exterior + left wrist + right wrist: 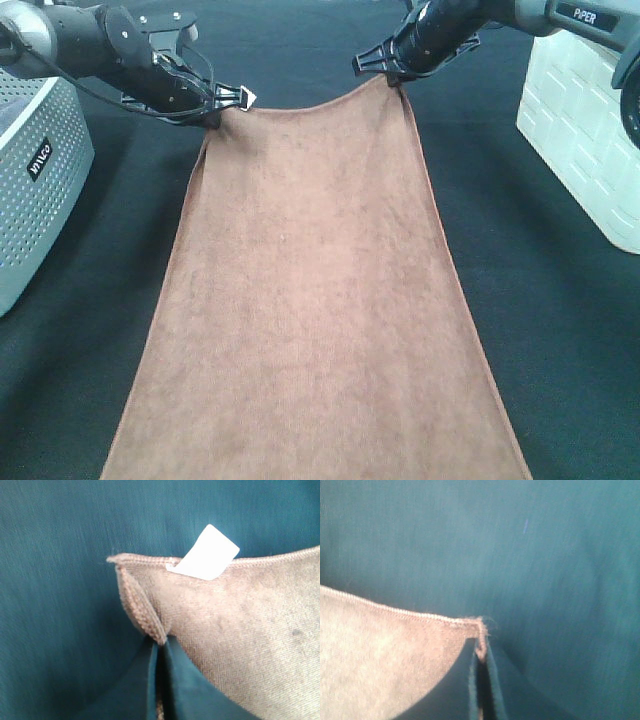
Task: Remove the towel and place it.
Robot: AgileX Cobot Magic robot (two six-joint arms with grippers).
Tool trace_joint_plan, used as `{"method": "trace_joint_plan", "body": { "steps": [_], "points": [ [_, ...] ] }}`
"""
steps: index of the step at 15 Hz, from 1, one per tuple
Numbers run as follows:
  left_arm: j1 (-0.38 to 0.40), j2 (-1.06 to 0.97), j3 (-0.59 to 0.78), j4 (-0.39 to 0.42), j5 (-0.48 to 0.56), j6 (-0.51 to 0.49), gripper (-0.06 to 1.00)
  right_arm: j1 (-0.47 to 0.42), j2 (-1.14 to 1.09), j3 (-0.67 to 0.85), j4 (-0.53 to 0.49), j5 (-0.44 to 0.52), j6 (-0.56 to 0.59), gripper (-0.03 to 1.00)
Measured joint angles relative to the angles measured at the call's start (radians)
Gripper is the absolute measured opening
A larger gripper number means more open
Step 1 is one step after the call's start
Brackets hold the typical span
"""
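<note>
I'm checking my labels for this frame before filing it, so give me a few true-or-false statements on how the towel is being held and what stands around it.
1. Both grippers are shut on corners of the towel. True: the left gripper and the right gripper each pinch one.
2. The white tag is at the right gripper's corner. False: it is at the left gripper's corner.
3. The towel is crumpled in a heap. False: it is stretched out flat between the grippers.
4. A grey perforated basket stands on the left of the overhead view. True.
5. The white container lies on the towel. False: it stands apart, on the right.
</note>
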Motion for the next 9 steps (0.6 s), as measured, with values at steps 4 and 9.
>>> {"method": "trace_joint_plan", "body": {
  "steps": [4,9],
  "points": [
    [0.0,0.0,0.0,0.006,-0.125,0.005,0.01,-0.031,0.0,0.0,0.009,-0.073,0.0,0.0],
    [0.0,0.0,0.0,0.006,-0.201,0.008,0.01,-0.048,0.001,0.0,0.028,-0.115,0.0,0.0]
  ]
}}
